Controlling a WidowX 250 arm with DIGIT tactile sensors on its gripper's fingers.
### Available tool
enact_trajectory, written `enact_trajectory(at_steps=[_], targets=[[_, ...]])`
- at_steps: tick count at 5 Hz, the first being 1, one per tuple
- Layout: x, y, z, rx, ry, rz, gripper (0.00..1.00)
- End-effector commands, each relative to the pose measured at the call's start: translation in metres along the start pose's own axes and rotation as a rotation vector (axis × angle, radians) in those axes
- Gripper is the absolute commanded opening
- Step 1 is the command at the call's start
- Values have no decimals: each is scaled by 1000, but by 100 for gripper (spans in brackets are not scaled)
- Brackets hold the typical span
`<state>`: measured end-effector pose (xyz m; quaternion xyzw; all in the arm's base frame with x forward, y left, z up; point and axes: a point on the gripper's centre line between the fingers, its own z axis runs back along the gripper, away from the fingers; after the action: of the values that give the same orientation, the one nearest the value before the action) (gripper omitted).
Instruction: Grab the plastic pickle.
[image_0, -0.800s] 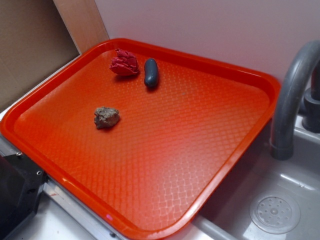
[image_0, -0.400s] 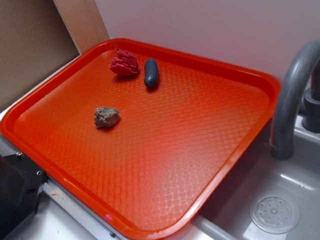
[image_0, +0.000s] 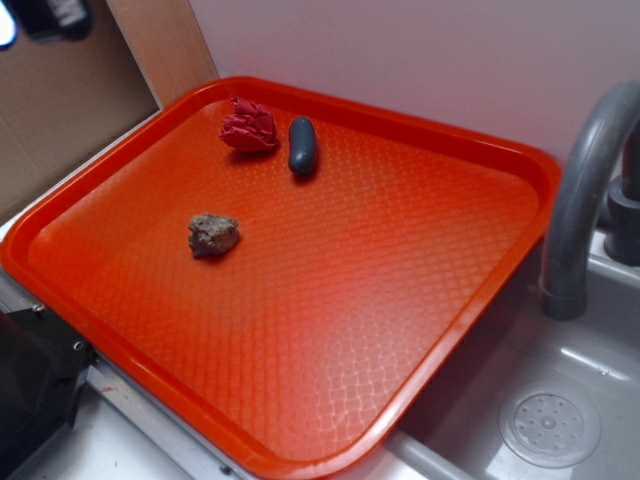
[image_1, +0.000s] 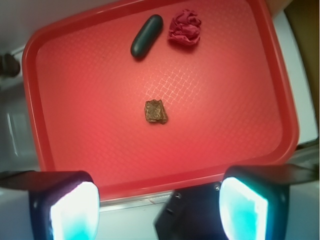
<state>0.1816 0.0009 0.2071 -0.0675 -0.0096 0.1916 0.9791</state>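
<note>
An orange-red tray (image_0: 480, 290) with a raised rim and a fine diamond-textured floor took up most of the exterior view, and it held three small things. Farthest left of them lay a rough brown-grey rock-like lump (image_0: 213, 235), alone on the open floor in the tray's left half. Farther back, near the far rim, sat a wrinkly red lump (image_0: 248, 126), and just beside it on its right lay the plastic pickle (image_0: 302, 146), a smooth dark green-grey capsule resting flat on the tray floor; whether the two actually touched could not be told from this angle. To the right of the tray stood a grey faucet (image_0: 585, 190) curving over a grey sink (image_0: 500, 370), whose basin showed a round perforated drain (image_0: 549, 428). In the wrist view the order ran the other way: the pickle (image_1: 146, 36) lay near the tray's (image_1: 60, 150) upper edge with the red lump (image_1: 184, 28) to its right, a narrow strip of tray floor showing between them, and the rock-like lump (image_1: 156, 111) sat near the middle. The gripper (image_1: 159, 210) hung above the tray's near rim, well apart from the pickle, its two pale glowing fingers (image_1: 75, 212) spread wide with nothing between them.
</note>
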Motion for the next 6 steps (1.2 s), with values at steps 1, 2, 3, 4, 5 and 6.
enact_trajectory(at_steps=[1,2,3,4,5,6], targets=[[73,-1,-40,-33,-122,299,100],[93,-9,-60,-17,-149,313,100],[111,-20,-88,5,-165,317,100],[118,-32,-109,32,-180,303,100],[132,-36,-136,26,-160,311,100],[141,-39,-158,61,-162,308,100]])
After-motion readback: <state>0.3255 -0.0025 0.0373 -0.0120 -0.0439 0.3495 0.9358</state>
